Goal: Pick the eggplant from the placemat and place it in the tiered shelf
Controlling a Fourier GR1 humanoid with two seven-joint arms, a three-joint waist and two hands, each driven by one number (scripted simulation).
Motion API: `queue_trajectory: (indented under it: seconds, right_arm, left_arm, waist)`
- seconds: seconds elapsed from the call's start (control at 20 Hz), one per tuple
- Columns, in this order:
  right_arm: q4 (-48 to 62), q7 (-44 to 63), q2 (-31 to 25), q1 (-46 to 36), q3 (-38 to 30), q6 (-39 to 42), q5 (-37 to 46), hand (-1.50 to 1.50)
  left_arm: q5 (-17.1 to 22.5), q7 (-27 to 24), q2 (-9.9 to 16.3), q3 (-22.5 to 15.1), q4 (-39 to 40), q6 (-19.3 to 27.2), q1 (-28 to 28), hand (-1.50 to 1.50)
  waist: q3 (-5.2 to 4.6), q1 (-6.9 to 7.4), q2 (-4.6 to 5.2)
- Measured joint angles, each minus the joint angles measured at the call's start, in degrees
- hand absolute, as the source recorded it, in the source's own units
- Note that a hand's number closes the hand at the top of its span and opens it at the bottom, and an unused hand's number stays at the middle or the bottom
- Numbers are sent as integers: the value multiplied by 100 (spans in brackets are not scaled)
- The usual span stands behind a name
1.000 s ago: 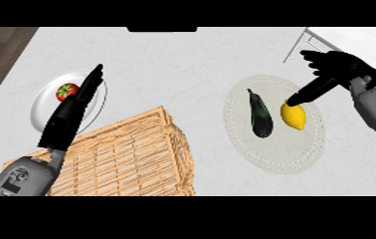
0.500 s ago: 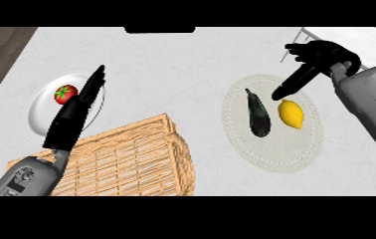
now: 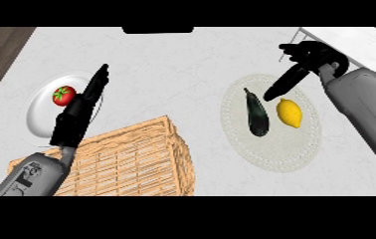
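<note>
The dark purple eggplant point(image 3: 255, 113) lies on the round white lace placemat point(image 3: 275, 153), just beside a yellow lemon point(image 3: 289, 113). The right robot hand point(image 3: 297, 71) hovers at the far right, fingers spread and pointing down, holding nothing: the reach is under way. Next it must lower and close round the eggplant. Since a second ago it has swung left, off the lemon.

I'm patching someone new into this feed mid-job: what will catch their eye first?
Likely the dark eggplant and bright yellow lemon lying side by side on the round white placemat at right, with the right hand hovering above them. Next, the big woven basket at lower left, and a red tomato on a plate beside the left hand.
</note>
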Motion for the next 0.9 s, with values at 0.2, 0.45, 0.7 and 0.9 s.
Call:
queue_trajectory:
  seconds: [0.2,0.45,0.7,0.9]
  right_arm:
    - [110,40,150,-35,-28,-22,101,-150]
    - [-3,127,326,112,-30,-102,233,-150]
    - [102,148,417,148,-58,-88,386,-150]
    - [250,146,555,109,-75,-82,518,-150]
  left_arm:
    - [5,-57,-82,-43,45,5,-38,0]
    - [62,-38,-163,-6,66,-1,-48,0]
    - [52,6,-262,6,62,-6,-68,0]
    - [6,-101,-350,19,156,-5,-87,0]
  waist:
    - [-1,19,6]
    - [-21,-5,1]
    - [-45,10,14]
    - [-34,15,13]
